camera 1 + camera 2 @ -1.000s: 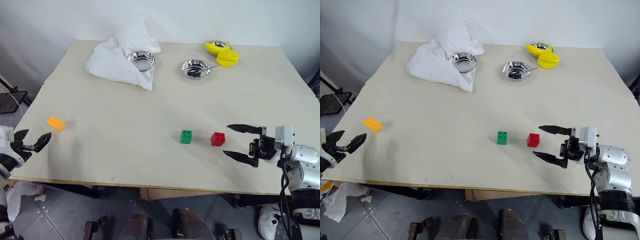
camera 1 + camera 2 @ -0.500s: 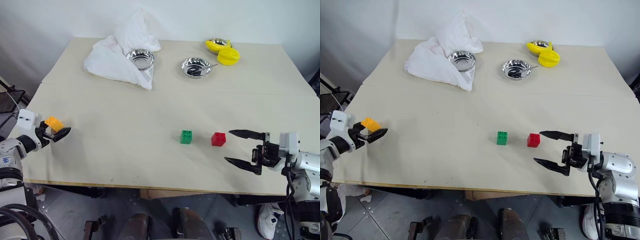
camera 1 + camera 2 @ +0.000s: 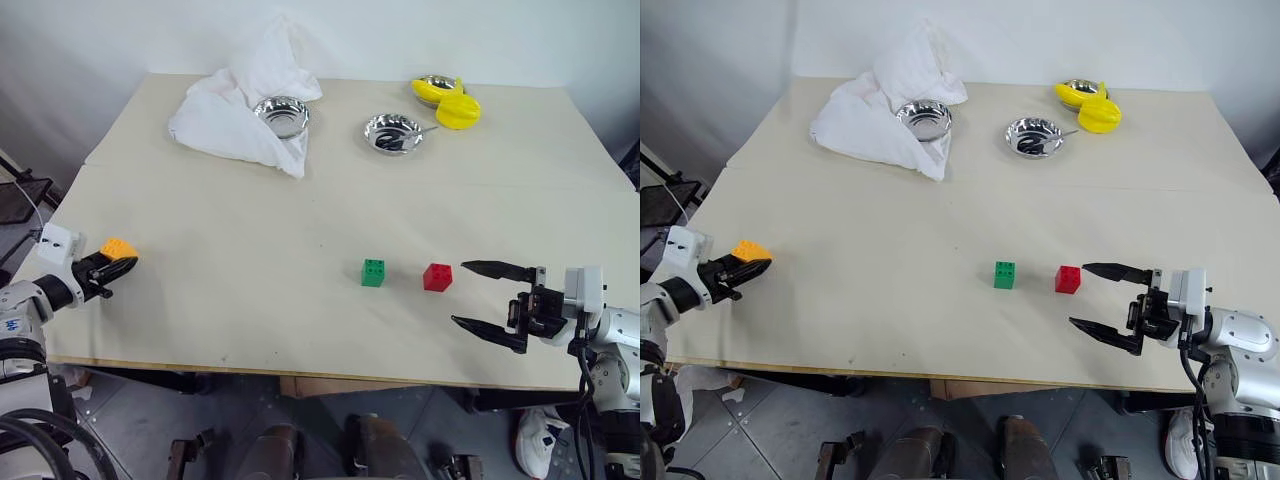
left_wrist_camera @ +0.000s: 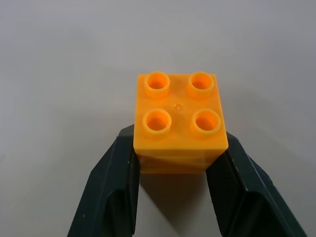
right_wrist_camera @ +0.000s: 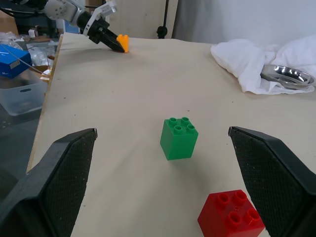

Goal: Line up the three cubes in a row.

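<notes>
My left gripper has come in from the table's left edge and snapped closed since a second ago, and now it's clamped on the small orange studded plastic cube, one black finger pressed to each side, studs facing up, right at the near-left edge of the pale beige wooden table. That cube sat well apart from the other two, so by my reckoning this grip is there to carry it across to join them. Moving right: the crumpled white cloth lies at the far left of the table with a shiny steel bowl resting against it, and a second steel bowl stands further along, with yellow plastic pieces beyond it near the far edge. Closer to me, the small green studded cube and the small red studded cube sit near each other, not touching, already forming the start of a row. Furthest right, my right gripper hovers just beside the red cube with its fingers spread wide and holding nothing, pointing leftward along that row, ready, I'd guess, to nudge things straight.
</notes>
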Available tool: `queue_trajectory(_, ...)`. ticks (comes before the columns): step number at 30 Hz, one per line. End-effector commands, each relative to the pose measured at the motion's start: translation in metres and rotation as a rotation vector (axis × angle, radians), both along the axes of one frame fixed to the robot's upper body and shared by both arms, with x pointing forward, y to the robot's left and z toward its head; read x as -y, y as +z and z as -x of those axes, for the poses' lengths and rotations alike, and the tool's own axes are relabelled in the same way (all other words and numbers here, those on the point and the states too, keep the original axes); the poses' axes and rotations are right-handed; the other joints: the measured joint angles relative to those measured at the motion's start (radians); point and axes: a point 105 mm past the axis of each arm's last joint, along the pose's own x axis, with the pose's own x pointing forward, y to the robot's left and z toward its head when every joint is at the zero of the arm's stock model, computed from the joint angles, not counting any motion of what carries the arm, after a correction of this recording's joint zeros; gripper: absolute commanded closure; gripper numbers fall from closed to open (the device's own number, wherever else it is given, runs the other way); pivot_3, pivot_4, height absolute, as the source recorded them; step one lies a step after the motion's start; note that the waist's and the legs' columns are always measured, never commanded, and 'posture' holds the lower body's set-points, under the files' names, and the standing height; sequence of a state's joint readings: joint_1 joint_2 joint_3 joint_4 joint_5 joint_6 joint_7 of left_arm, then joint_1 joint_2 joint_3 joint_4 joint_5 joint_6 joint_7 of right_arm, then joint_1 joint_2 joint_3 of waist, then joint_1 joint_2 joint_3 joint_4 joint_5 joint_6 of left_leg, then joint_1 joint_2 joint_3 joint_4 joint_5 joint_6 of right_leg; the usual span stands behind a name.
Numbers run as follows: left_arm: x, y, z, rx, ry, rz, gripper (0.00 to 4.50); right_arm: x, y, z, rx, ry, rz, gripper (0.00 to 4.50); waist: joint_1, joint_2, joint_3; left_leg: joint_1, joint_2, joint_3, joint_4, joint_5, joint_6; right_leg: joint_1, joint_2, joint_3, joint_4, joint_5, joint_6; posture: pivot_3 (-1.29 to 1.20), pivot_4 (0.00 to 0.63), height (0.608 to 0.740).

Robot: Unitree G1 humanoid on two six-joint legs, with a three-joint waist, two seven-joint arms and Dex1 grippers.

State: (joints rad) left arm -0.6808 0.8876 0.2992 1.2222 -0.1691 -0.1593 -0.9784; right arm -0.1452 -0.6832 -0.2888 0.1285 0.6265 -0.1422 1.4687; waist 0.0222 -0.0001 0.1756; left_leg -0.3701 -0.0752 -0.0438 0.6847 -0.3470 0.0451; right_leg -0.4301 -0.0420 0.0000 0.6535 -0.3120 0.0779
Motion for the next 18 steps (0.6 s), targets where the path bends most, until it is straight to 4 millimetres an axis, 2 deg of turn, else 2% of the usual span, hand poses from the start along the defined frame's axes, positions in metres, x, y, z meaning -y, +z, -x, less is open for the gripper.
queue_trajectory(1,0.017,0.024,-0.001,0.118,-0.15,-0.025,3.0,0.008,0.01,0.0,0.036,-0.021,0.011,0.0,0.0,0.0,0.0,0.0,0.0,0.0,0.0,0.0,0.0,0.0,0.0,0.0,0.0,0.0,0.0,0.0,0.15,0.74)
queue_trajectory(3,0.045,0.027,-0.002,0.131,-0.328,-0.065,3.0,0.013,0.009,0.001,0.034,-0.041,0.019,0.0,0.003,0.0,0.0,0.0,0.0,0.0,0.0,0.0,0.0,0.0,0.0,0.0,0.0,0.0,0.0,0.0,0.15,0.74)
queue_trajectory(5,0.084,0.029,-0.003,0.13,-0.553,-0.111,3.0,0.021,0.009,0.004,0.029,-0.072,0.034,0.0,0.01,0.0,0.0,0.0,0.0,-0.001,0.001,0.0,0.001,0.001,-0.001,0.0,0.0,0.0,0.0,0.0,0.15,0.74)
queue_trajectory(9,0.134,0.034,-0.008,0.133,-0.796,-0.179,3.0,0.032,0.008,0.013,0.021,-0.11,0.056,0.0,0.012,0.0,0.0,0.0,-0.001,-0.001,0.001,0.0,0.001,0.002,-0.001,-0.001,-0.001,0.0,0.0,0.0,0.15,0.74)
queue_trajectory(14,0.186,0.042,-0.027,0.141,-0.968,-0.248,3.0,0.048,0.01,0.03,0.003,-0.165,0.082,0.0,0.006,0.0,0.0,-0.001,-0.001,-0.001,0.002,0.001,0.001,0.001,-0.001,-0.001,-0.001,0.0,0.0,0.0,0.15,0.74)
queue_trajectory(18,0.227,0.042,-0.044,0.114,-1.043,-0.281,3.0,0.055,0.012,0.047,-0.015,-0.207,0.095,0.0,0.007,-0.001,0.0,0.0,-0.001,0.0,0.004,0.001,0.001,0.002,0.0,0.0,-0.001,0.001,0.001,0.0,0.15,0.74)
